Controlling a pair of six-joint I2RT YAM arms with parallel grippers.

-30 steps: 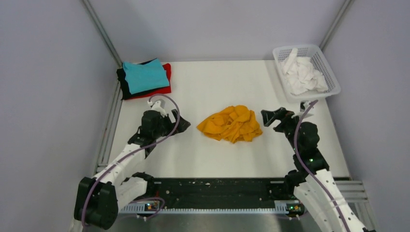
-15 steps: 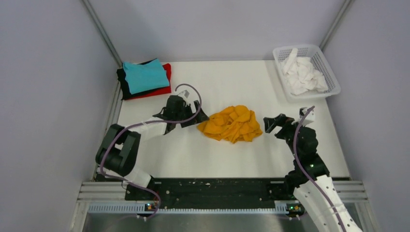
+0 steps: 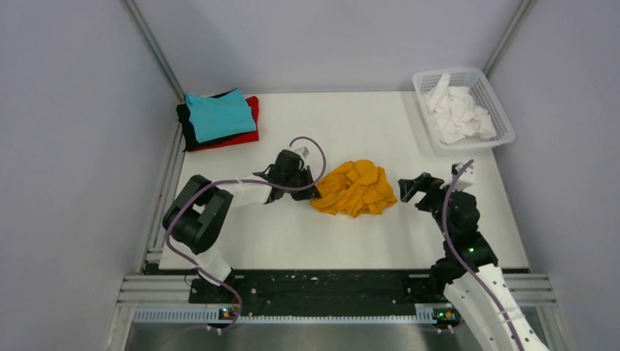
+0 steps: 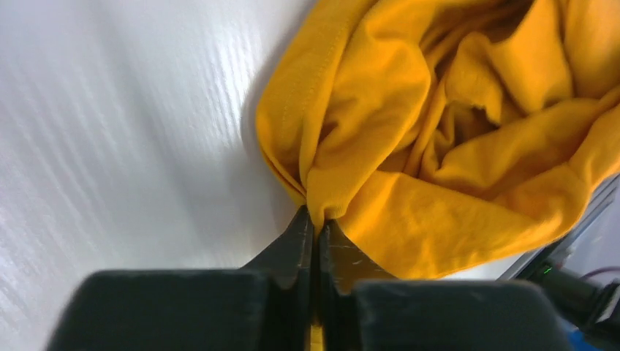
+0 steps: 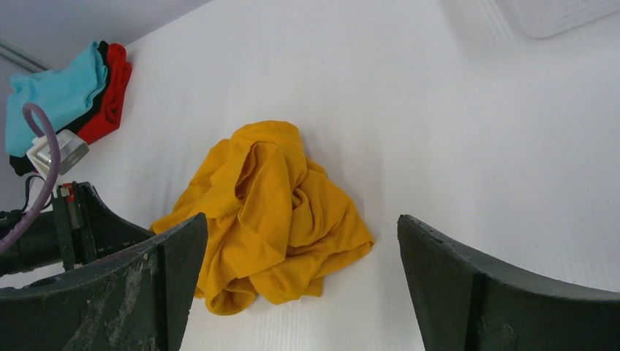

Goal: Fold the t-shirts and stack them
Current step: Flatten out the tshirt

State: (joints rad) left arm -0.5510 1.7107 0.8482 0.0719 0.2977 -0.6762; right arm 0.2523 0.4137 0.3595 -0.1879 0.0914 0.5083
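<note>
A crumpled mustard-orange t-shirt [image 3: 354, 188] lies mid-table. My left gripper [image 3: 313, 191] is at its left edge. In the left wrist view the gripper [image 4: 316, 219] is shut on a pinched fold of the orange t-shirt [image 4: 439, 131]. My right gripper [image 3: 406, 186] hovers open just right of the heap, apart from it. In the right wrist view the shirt [image 5: 270, 205] lies ahead of the wide-open gripper [image 5: 300, 219]. A folded stack sits at the back left: a teal t-shirt [image 3: 219, 115] on top, with black [image 3: 188, 131] and red [image 3: 252, 117] ones under it.
A white lattice basket [image 3: 497, 110] holding white cloths [image 3: 457, 113] stands at the back right corner. Grey walls and metal rails close in the table on the left, right and back. The left arm's cable [image 3: 311, 142] loops above its wrist.
My left arm has reached right to the orange t-shirt's left edge and its jaws have shut on the fabric. The right gripper has edged slightly down and stays open.
</note>
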